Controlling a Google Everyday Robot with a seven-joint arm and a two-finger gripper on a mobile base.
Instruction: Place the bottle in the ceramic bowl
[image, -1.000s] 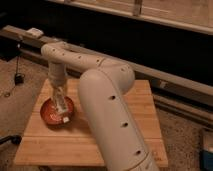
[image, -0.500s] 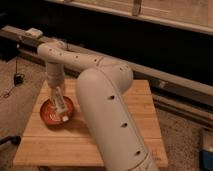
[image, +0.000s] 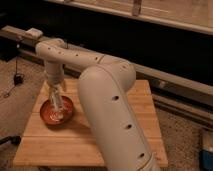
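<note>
The large white robot arm reaches from the lower right foreground across the wooden desk, with its forearm turned down over the desk's left side. Compared with one second ago the arm posture is practically unchanged; the forearm and wrist hold the same line over the same spot, so the descent appears complete rather than in progress. The ceramic bowl sits near the desk's left edge, upright and in the same place as before. The pincer hangs directly over the bowl's interior, well above the rim. The bottle shows as a pale, slim shape below the pincer, inside the bowl's outline; whether it already rests on the bowl floor cannot be determined. Whether the pincer is gripping the bottle or has let go cannot be told from this view. Judgement: with motion settled and the bottle within the bowl, the task stands around the release step; whether letting go is still to come cannot be told, but the upward retreat remains.
</note>
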